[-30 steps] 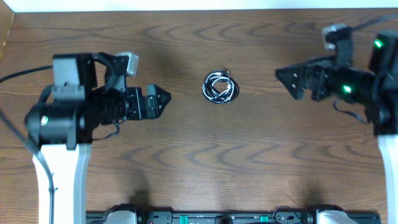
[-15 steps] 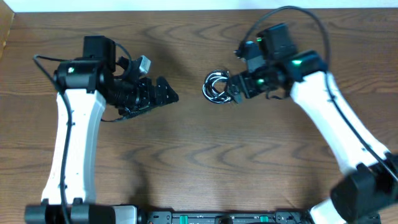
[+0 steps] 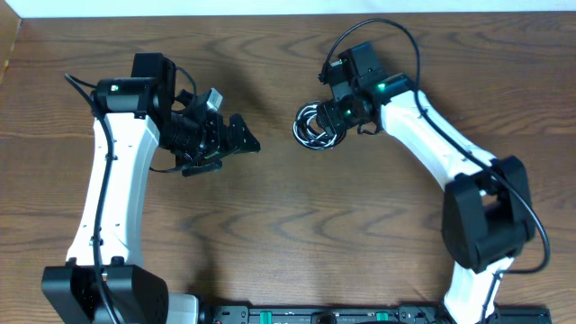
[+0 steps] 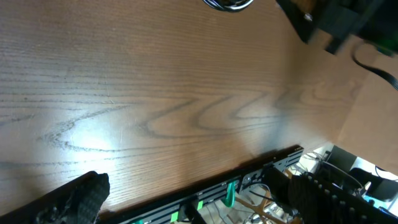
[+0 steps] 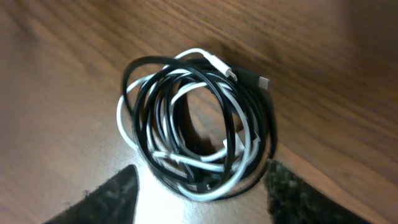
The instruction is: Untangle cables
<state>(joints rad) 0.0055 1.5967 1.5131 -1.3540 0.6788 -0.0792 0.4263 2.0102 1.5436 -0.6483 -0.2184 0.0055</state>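
The cables (image 3: 312, 126), black and white cords wound into one tight coil, lie on the wooden table (image 3: 297, 234) near its middle. My right gripper (image 3: 331, 115) hangs over the coil's right side. In the right wrist view the cables (image 5: 198, 127) fill the centre, and my right gripper (image 5: 200, 198) is open, with its two dark fingers on either side of the coil's near edge. The right finger (image 5: 297, 196) is close against the outer black loop. My left gripper (image 3: 245, 138) stands open to the left of the coil, apart from it, with nothing between its fingers (image 4: 78, 198).
In the left wrist view the coil's edge (image 4: 229, 4) shows at the top next to the right arm (image 4: 339, 18). The table's front edge with a black rail (image 4: 249, 180) runs below. Both arm bases stand at the near edge.
The right arm swung in from the side toward the table's middle. The right gripper came down over the coil and its jaws narrowed around it. The left gripper stayed wide open.
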